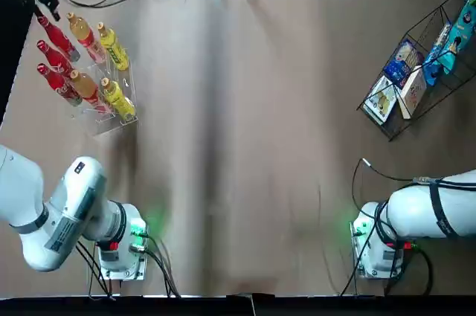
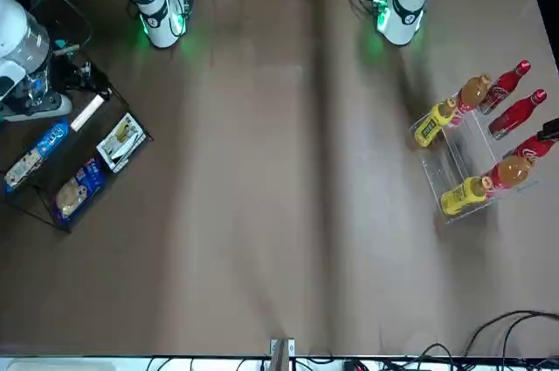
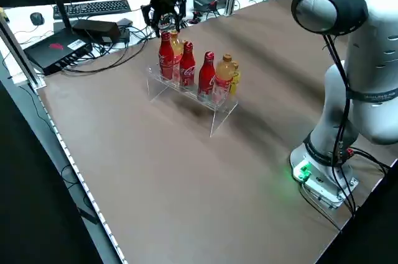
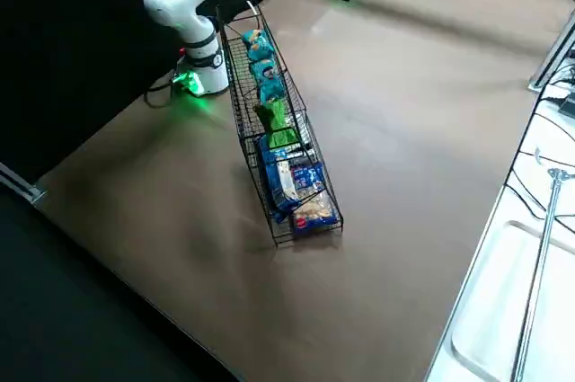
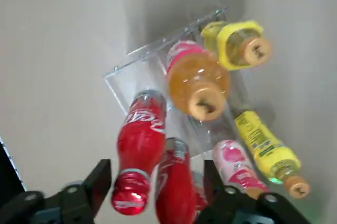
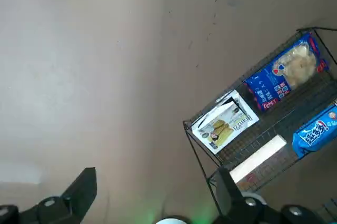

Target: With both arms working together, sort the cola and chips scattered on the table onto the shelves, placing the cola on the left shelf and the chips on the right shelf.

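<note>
The left gripper [image 5: 152, 192] hovered with its fingers spread directly above the caps of the cola [image 5: 141, 150], three red bottles standing in the left shelf [image 3: 186, 93], a clear acrylic rack. Orange bottles [image 5: 197, 81] and yellow bottles [image 5: 239, 50] filled the slots just beyond the cola. The right gripper [image 6: 152, 197], likewise open and holding nothing, hung over bare table beside the right shelf [image 4: 243, 121], a black wire rack. The chips [image 4: 260, 67], teal bags with a green one next to them, lay in that rack's far end; blue-and-white packets [image 4: 296, 184] occupied its near end. The brown table [image 1: 245, 145] stretched between the racks; cables and a keyboard [image 3: 93, 8] lined its far edge.
</note>
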Robot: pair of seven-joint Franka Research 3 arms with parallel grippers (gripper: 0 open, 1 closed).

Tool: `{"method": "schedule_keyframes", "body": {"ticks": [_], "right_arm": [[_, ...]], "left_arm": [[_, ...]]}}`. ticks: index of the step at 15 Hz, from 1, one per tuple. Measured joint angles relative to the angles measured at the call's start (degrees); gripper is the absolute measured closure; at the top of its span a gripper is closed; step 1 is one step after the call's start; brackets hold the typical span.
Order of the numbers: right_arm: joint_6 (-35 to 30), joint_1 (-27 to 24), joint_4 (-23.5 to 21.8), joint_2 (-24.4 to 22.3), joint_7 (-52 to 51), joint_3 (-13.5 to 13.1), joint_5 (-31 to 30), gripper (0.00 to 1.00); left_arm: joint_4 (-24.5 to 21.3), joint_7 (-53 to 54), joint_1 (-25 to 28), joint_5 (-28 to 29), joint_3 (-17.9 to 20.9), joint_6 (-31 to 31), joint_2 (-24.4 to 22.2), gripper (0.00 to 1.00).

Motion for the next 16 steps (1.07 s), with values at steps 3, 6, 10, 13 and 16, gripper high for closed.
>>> {"method": "schedule_keyframes", "body": {"ticks": [3,6,10,13,16], "right_arm": [[0.6,-0.1,-0.1,-0.1,0.0,-0.2,0.0,0.0],[1.4,-0.1,-0.7,-0.1,0.0,-0.2,0.0,0.0],[1.7,-0.4,-0.9,-0.1,0.0,-0.4,0.0,0.0],[1.7,-0.6,-0.9,-0.1,0.0,-0.4,0.0,0.0],[1.7,-0.6,-0.9,-0.1,0.0,-0.3,0.0,0.0]], "left_arm": [[0.5,-4.5,-2.5,0.9,-1.8,0.0,-2.8,0.0],[0.5,-10.5,-7.7,3.8,-1.9,-0.2,-6.0,0.0],[0.5,-21.1,-18.8,4.2,-0.5,-2.5,-7.7,0.0],[0.8,-24.7,-33.7,-2.4,11.2,-5.4,-11.4,0.0],[1.2,-22.7,-38.3,-13.2,22.7,-5.6,-16.9,0.0]]}}
